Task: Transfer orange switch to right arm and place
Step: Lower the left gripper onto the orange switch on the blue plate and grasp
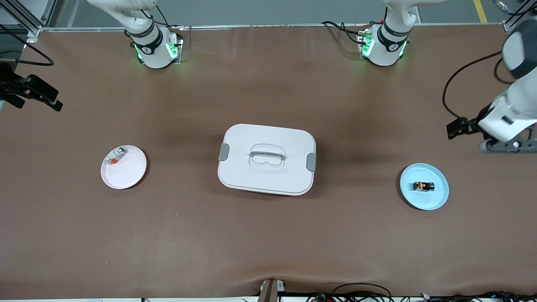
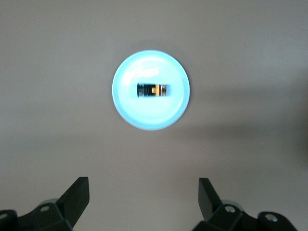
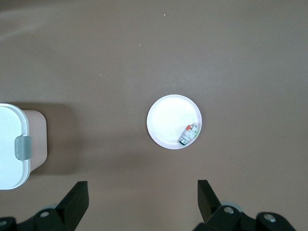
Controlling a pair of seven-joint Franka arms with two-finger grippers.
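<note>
The orange switch (image 1: 423, 186), tiny, black with an orange middle, lies on a light blue plate (image 1: 436, 201) toward the left arm's end of the table. In the left wrist view the switch (image 2: 151, 90) lies at the centre of the plate (image 2: 144, 120). My left gripper (image 2: 143, 185) is open and empty, high over bare table beside the plate; it shows at the front view's edge (image 1: 507, 144). My right gripper (image 3: 143, 188) is open and empty, high over the right arm's end of the table (image 1: 25, 88).
A white box (image 1: 267, 159) with a handled lid and grey clips stands mid-table, and its edge shows in the right wrist view (image 3: 9, 144). A pale pink plate (image 1: 126, 176) (image 3: 168, 120) toward the right arm's end holds a white-and-grey piece (image 1: 115, 156) (image 3: 189, 134).
</note>
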